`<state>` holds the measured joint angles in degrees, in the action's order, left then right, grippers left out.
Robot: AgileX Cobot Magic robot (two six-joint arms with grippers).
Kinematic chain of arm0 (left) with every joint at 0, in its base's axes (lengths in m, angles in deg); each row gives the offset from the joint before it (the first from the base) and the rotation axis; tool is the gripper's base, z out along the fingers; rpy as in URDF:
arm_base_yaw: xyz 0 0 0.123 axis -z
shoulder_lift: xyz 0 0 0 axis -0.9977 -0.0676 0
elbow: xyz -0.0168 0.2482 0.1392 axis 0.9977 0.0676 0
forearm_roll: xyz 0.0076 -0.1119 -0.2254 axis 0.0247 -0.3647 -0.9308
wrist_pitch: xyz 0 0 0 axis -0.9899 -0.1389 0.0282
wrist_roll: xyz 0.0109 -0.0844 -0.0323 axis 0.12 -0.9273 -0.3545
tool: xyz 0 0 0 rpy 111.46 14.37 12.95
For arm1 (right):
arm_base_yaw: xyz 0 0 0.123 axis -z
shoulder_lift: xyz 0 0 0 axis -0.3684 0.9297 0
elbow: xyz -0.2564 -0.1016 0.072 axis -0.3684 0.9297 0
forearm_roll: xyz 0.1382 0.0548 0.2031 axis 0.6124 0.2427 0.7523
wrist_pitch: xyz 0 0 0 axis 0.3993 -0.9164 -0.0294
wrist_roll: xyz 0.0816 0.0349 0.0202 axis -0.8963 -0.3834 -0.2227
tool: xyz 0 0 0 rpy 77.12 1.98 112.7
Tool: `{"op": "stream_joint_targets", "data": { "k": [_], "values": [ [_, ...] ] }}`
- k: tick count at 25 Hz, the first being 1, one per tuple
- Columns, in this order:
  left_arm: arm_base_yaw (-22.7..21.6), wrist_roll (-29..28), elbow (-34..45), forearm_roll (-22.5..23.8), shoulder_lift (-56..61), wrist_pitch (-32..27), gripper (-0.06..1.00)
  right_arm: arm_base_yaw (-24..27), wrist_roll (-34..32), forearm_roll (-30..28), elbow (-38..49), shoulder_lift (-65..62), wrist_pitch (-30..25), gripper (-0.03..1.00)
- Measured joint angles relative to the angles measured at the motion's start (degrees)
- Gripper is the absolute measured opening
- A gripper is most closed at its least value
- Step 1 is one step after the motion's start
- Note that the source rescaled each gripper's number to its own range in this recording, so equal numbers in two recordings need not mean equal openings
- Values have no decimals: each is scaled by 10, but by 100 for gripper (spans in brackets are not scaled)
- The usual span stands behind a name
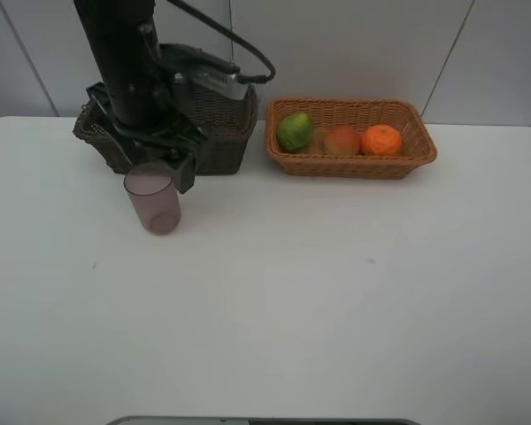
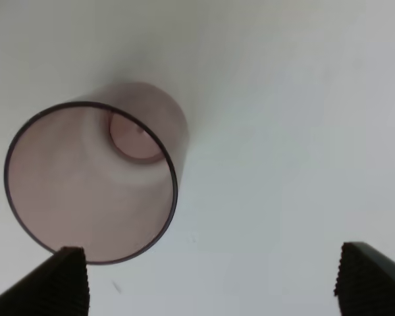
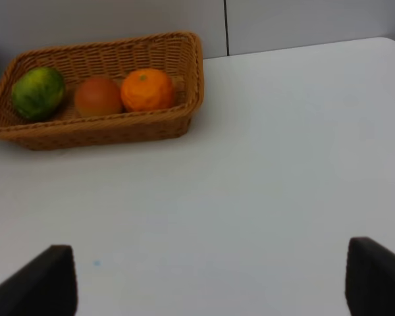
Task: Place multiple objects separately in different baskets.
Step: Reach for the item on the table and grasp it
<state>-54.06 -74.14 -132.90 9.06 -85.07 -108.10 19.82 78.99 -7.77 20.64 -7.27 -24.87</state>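
- My left gripper (image 2: 207, 280) hangs wide open, holding nothing, just over the cup (image 1: 154, 200) to grab it.
- My right gripper (image 3: 210, 280) waits open and empty; the fruit sits in the light basket (image 1: 416, 119), far right.

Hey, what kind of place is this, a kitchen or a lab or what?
Most likely a robot test bench, not a kitchen: a bare white table against plain wall panels, a robot arm's left gripper over a lone cup, and fruit staged in a tan basket.
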Motion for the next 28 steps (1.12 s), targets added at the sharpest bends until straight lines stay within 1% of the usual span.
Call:
{"op": "stream_joint_targets", "data": {
  "k": [4, 6, 8, 17, 22, 28],
  "values": [
    [0, 0, 47, 0, 1, 60, 97, 0, 0, 0, 0, 0, 0, 77],
    [0, 0, 64, 0, 1, 97, 97, 0, 0, 0, 0, 0, 0, 77],
    [0, 1, 73, 0, 1, 122, 97, 0, 0, 0, 0, 0, 0, 77],
    [-3, 1, 131, 3, 1, 203, 97, 0, 0, 0, 0, 0, 0, 77],
    [-12, 1, 161, 8, 1, 251, 97, 0, 0, 0, 0, 0, 0, 77],
    [-13, 1, 180, 17, -5, 287, 97, 0, 0, 0, 0, 0, 0, 77]
  ]
}}
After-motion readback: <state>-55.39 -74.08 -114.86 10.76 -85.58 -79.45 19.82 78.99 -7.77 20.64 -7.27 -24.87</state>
